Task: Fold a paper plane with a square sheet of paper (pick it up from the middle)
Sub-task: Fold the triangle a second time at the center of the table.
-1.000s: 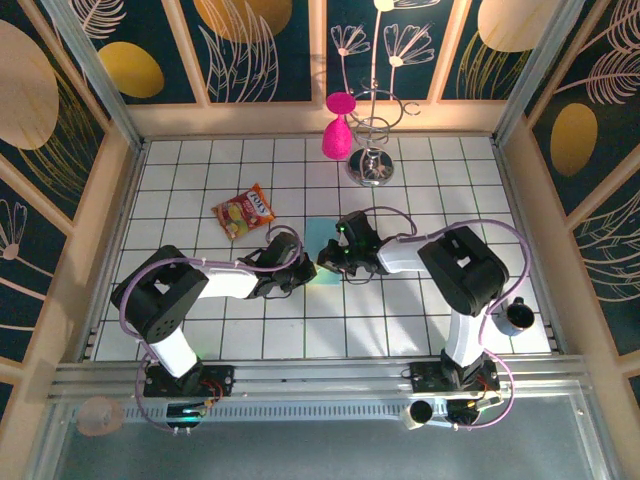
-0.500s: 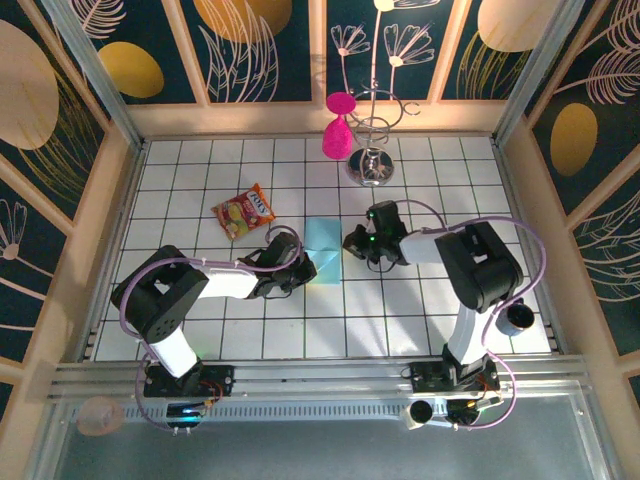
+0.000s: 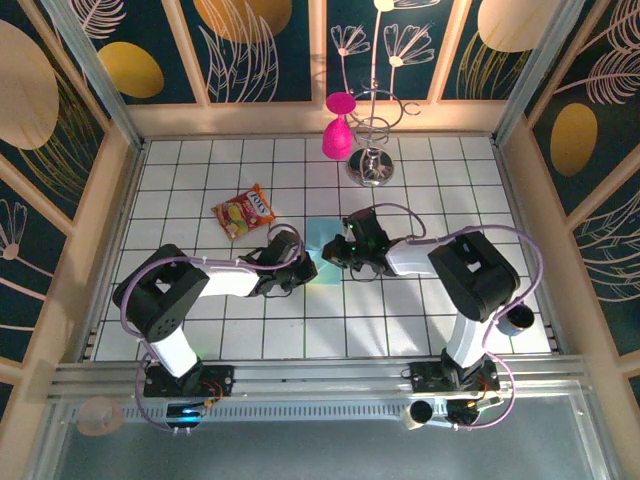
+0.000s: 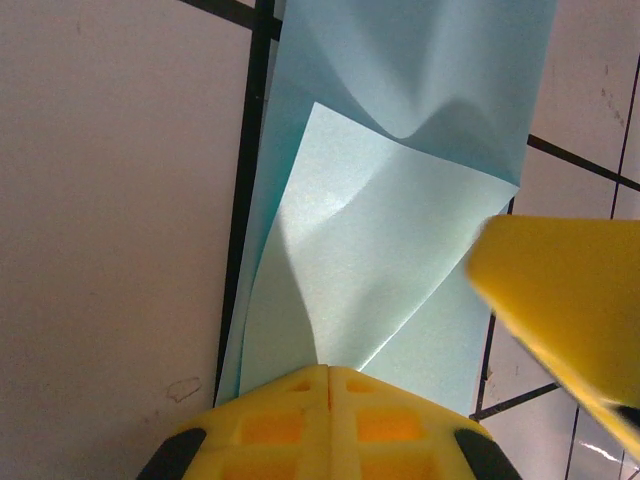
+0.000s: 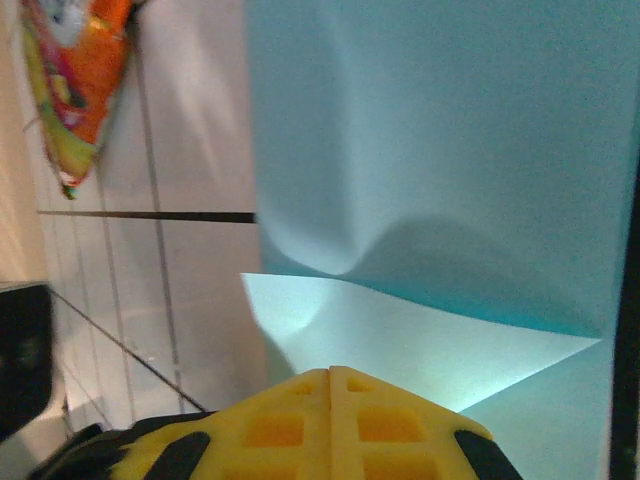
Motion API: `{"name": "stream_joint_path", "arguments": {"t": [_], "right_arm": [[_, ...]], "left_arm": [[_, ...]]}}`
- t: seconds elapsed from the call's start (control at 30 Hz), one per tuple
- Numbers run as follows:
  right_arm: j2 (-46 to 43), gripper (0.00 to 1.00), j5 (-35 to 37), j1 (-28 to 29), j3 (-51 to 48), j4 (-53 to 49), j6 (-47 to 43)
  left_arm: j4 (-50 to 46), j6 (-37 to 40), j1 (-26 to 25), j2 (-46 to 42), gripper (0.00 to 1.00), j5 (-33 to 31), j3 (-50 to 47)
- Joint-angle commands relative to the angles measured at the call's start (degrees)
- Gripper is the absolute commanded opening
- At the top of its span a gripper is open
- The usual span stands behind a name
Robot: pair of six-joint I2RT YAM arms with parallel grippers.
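The square sheet of paper (image 3: 322, 238) is light blue and lies on the tiled table (image 3: 400, 310) between both arms. One flap is folded over and bows up (image 4: 400, 250) (image 5: 450, 150). My left gripper (image 3: 304, 264) (image 4: 330, 372) is shut, its yellow tips resting on the sheet's near-left edge where the flap's crease ends. My right gripper (image 3: 332, 252) (image 5: 330, 372) is shut too, its tips on the flap's edge from the right. One of the right gripper's yellow fingers (image 4: 560, 290) shows in the left wrist view. The paper plane is out of view.
A red-and-yellow snack packet (image 3: 244, 212) (image 5: 75, 80) lies left of the sheet. A pink glass (image 3: 337, 130) and a wire stand (image 3: 372, 150) are at the back. A dark mug (image 3: 517, 316) sits at the right edge. Wooden walls ring the table.
The right gripper swung away to the right off the sheet, then came back onto its right side. The left gripper stayed put on the paper.
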Motion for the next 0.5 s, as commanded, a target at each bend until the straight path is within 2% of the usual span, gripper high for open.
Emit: {"name": "stream_joint_path", "arguments": {"t": [0.0, 0.2, 0.33, 0.47], "right_arm": [[2.0, 0.00, -1.3, 0.2, 0.7, 0.5, 1.3], [4.9, 0.00, 1.3, -1.2, 1.9, -7.0, -0.1], [6.3, 0.00, 2.4, -2.3, 2.4, -10.6, -1.6], [7.1, 0.00, 2.7, -2.8, 3.4, -12.7, -3.0]], "left_arm": [[-5.4, 1.5, -0.1, 1.6, 0.00, 0.8, 0.2], [-6.8, 4.2, -0.1, 0.8, 0.00, 1.5, 0.4], [-9.5, 9.9, -0.1, 0.0, 0.00, 3.8, -0.5], [-15.2, 15.2, -0.1, -1.8, 0.00, 3.2, -1.7]]}}
